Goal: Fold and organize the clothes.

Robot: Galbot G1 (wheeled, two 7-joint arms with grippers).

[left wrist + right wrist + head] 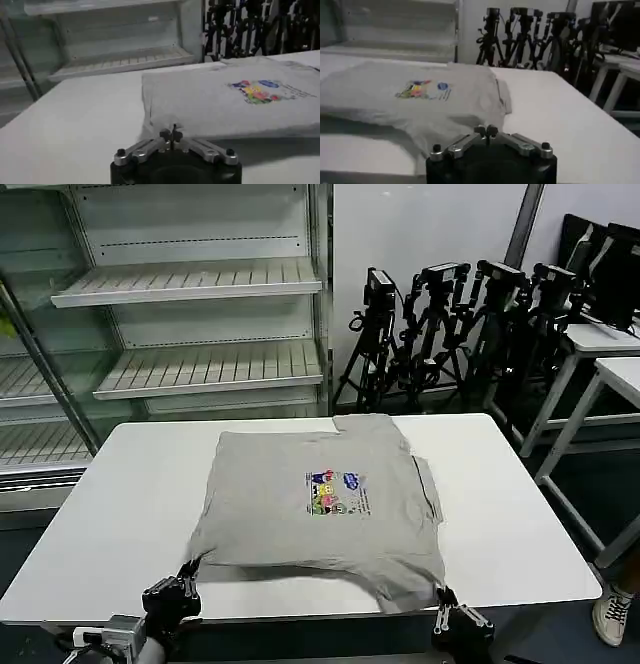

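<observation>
— White table (110, 504) is what I'm working over. At its near edge, on my left, the left gripper (186, 568) sits at the near-left corner of the T-shirt (290, 514); from its wrist camera the fingertips meet, pinched on the cloth edge.

— And the other arm?

— My right gripper (443, 595) is at the table's near edge too, at the T-shirt's near-right corner. On its wrist camera the fingertips (487, 131) are together with the hem right at them, clamped on the fabric as far as I can judge.

— Where's the garment itself?

— Light grey T-shirt, spread front-up around the middle of the table, its near edge lifted off the table. Its multicoloured chest print (336, 492) faces up, near the middle of the table. The collar end points toward the table's right side.

— Behind the table?

— Past its far-left corner stands an open display cabinet with pale shelves (190, 284). Past the far-right corner, a cluster of black tripods (440, 324) against the wall, and white desks (600, 354) farther right.
</observation>
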